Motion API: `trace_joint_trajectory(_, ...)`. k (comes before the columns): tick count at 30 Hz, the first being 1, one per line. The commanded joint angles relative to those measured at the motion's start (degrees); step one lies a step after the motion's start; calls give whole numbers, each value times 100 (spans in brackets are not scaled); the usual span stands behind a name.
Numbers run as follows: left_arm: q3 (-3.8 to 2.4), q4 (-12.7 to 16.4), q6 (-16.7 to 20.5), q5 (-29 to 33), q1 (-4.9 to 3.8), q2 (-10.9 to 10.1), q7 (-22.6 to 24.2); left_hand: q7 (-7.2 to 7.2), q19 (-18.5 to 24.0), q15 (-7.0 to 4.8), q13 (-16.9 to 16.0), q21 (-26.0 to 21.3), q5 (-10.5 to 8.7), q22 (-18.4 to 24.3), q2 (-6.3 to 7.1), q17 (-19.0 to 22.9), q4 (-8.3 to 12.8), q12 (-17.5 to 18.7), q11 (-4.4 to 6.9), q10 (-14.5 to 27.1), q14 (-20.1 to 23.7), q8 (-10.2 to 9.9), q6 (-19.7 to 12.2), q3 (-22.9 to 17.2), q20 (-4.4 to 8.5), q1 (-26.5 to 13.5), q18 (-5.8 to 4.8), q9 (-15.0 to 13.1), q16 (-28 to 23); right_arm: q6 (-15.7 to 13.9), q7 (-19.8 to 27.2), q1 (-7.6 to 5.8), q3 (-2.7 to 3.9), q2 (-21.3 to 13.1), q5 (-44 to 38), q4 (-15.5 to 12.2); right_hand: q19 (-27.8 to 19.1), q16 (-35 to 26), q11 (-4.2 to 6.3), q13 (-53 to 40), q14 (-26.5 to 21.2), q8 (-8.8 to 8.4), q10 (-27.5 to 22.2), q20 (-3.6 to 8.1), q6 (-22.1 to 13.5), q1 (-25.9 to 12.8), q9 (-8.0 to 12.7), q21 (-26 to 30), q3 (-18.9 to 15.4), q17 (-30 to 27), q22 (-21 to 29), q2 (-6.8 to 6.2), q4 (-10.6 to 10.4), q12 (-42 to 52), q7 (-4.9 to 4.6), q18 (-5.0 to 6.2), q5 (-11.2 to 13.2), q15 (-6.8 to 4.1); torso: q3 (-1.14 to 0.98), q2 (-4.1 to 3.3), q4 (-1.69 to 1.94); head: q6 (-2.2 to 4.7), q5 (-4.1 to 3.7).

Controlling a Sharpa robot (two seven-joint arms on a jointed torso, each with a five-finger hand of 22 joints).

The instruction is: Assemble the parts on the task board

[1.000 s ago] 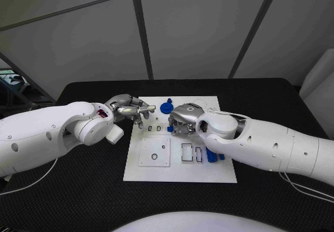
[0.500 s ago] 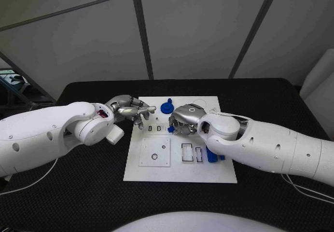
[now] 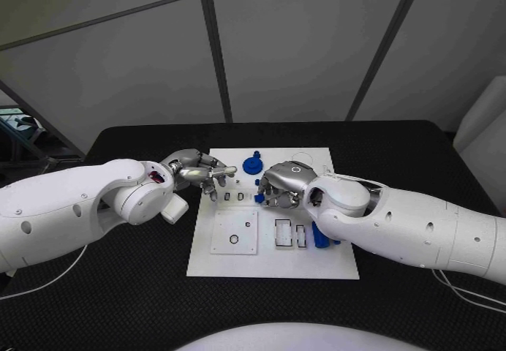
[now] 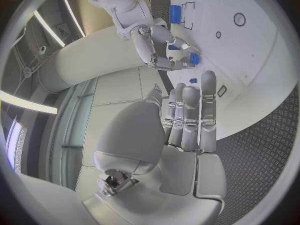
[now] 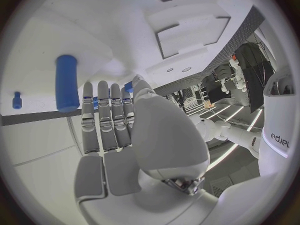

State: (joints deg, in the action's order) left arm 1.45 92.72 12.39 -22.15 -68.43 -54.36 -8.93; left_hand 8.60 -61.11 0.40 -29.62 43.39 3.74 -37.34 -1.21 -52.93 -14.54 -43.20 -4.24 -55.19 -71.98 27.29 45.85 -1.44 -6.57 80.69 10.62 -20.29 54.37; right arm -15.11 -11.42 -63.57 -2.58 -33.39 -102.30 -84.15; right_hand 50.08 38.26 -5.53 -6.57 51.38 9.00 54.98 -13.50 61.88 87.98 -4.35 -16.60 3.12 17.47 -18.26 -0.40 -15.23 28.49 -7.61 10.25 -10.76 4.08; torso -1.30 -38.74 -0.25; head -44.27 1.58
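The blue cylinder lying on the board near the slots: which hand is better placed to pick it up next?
Probably the right hand: the blue cylinder lies on the task board just beside the right arm. The left hand hovers at the board's opposite, far edge.

A robotics lab or test cell: a black table carrying a white task board stands at frame centre, enclosed by plain grey partition panels across the upper frame.

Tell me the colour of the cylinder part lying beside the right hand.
Blue. The cylinder part shows best in the right wrist view, beside the right hand.
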Motion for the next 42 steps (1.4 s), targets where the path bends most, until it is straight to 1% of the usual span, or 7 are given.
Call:
trace_joint_trajectory(1,-1,2,72,-82,43,22,-10,23,-37,21,9,-37,20,8,27,-9,2,-15,-21,23,-6,-17,-7,-32,-10,35,-16,9,5,-395,95,-8,3,-66,259,-116,-44,37,-33,8,-26,9,11,12,13,-92,7,-2,5,-15,-3,-31,-51,4,-5,-7,-51,20,3,4,3,29,-2)
trace_joint_trajectory(9,0,29,361,-486,212,54,257,-56,-174,-34,77,11,9,-30,223,-531,-26,-152,45,-123,-355,-38,172,17,28,-6,-7,154,664,-718,265,-18,14,-293,696,-381,27,167,-16,-1,85,27,127,52,49,-173,5,-72,35,-46,-62,-119,-104,101,-1,19,-194,10,10,7,3,100,-3)
trace_joint_trajectory(13,0,52,437,-719,279,60,390,-89,-536,-74,97,563,7,-617,328,-1036,-76,-297,85,-240,-633,-132,323,41,72,-74,-111,304,1261,-788,310,-30,33,-393,924,-480,51,215,-7,-10,119,37,160,79,68,-197,2,-100,42,-52,-85,-148,-109,132,0,25,-248,10,5,8,1,135,17)
trace_joint_trajectory(20,-1,100,443,-1201,371,132,305,-159,-987,-131,59,1355,10,-1477,451,-1686,-177,-574,152,-422,-964,-169,648,107,130,-336,-249,455,1974,-840,334,-38,145,-473,1058,-617,64,246,-5,-16,133,43,172,102,81,-209,1,-119,49,-58,-104,-169,-108,148,-2,26,-311,11,6,6,0,183,22)
trace_joint_trajectory(33,-3,89,555,-1030,400,299,269,-234,-1144,-189,8,1689,9,-1862,473,-1997,-202,-769,214,-524,-1115,-116,834,151,183,-660,-310,505,2300,-803,359,-56,203,-489,1048,-718,52,269,-8,-13,108,37,146,121,75,-181,5,-132,78,-79,-127,-216,-84,147,-7,16,-420,16,5,-12,-2,230,17)
trace_joint_trajectory(37,-4,92,569,-939,400,311,297,-268,-1171,-209,-22,1771,16,-1972,453,-2065,-212,-863,241,-571,-1146,-83,906,221,200,-1021,-323,523,2379,-758,352,-60,204,-484,977,-724,46,270,-10,-12,100,38,139,120,75,-175,5,-132,82,-83,-129,-224,-80,144,-7,13,-428,16,7,-11,2,223,0)
trace_joint_trajectory(42,-4,91,508,-900,400,327,259,-305,-1231,-235,-49,1886,32,-2113,423,-2187,-198,-933,273,-622,-1206,-34,981,188,220,-1095,-346,523,2487,-771,334,-63,205,-487,923,-745,33,271,-13,-9,83,36,125,118,74,-161,6,-130,97,-92,-134,-231,-76,139,-10,9,-452,18,4,-11,9,202,1)
